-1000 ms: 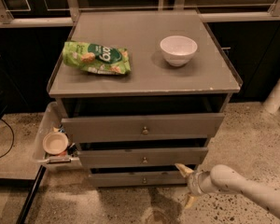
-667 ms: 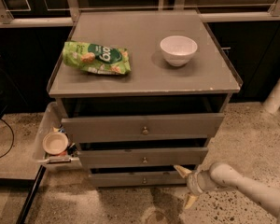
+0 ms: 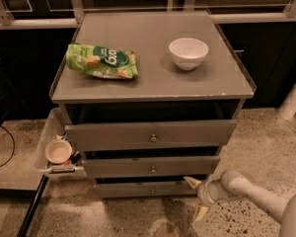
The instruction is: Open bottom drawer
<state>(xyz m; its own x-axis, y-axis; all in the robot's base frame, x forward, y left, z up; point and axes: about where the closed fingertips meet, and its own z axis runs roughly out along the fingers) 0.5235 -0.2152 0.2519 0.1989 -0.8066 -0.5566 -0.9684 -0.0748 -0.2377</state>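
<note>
Hardly anything has moved in the last second: the gripper (image 3: pixel 196 196) is still low at the front right corner of the grey drawer cabinet (image 3: pixel 153 85), though it has dropped and turned a little along with the pale arm (image 3: pixel 256 197) behind it. Nothing on or in the cabinet has changed place.

The gripper's two yellowish fingers (image 3: pixel 190 181) are spread apart, holding nothing. The upper one reaches toward the right end of the bottom drawer (image 3: pixel 133 189), close to its top edge; whether it touches the panel I cannot tell. The lower finger points down toward the speckled floor (image 3: pixel 266 142) in front of the cabinet.

The bottom drawer is the lowest and slimmest of the cabinet's three grey fronts, with its small round knob (image 3: pixel 152 190) at the centre, well to the left of the gripper. Above it is the middle drawer (image 3: pixel 118 167), and above that the tall top drawer (image 3: pixel 113 135), each with a dark gap over its front. I cannot tell how far out the bottom drawer stands.

On the cabinet's top a green snack bag (image 3: pixel 102 61) lies toward the left and a white bowl (image 3: pixel 188 52) stands upright toward the right, well apart from each other. A clear side tray (image 3: pixel 43 142) hangs off the cabinet's left side with a small white cup (image 3: pixel 58 151) in it.
</note>
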